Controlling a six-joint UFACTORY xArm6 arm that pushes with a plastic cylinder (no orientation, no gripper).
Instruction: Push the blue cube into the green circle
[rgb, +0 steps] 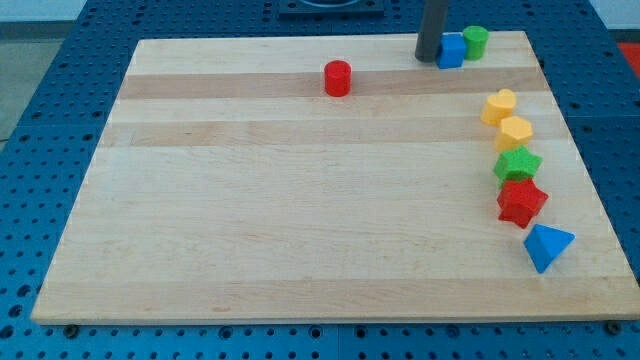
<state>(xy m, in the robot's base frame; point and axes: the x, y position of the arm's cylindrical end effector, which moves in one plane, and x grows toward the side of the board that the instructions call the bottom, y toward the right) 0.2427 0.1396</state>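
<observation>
The blue cube (451, 50) sits near the board's top edge, toward the view's right. The green circle (475, 41), a short green cylinder, stands just to its right and slightly above, touching or nearly touching it. My tip (428, 57) is the lower end of the dark rod, right against the blue cube's left side.
A red cylinder (338, 78) stands left of the cube. Down the board's right side lie two yellow blocks (498, 106) (516, 132), a green star-like block (517, 165), a red star (521, 202) and a blue triangle (547, 246). The wooden board (300, 200) rests on a blue perforated table.
</observation>
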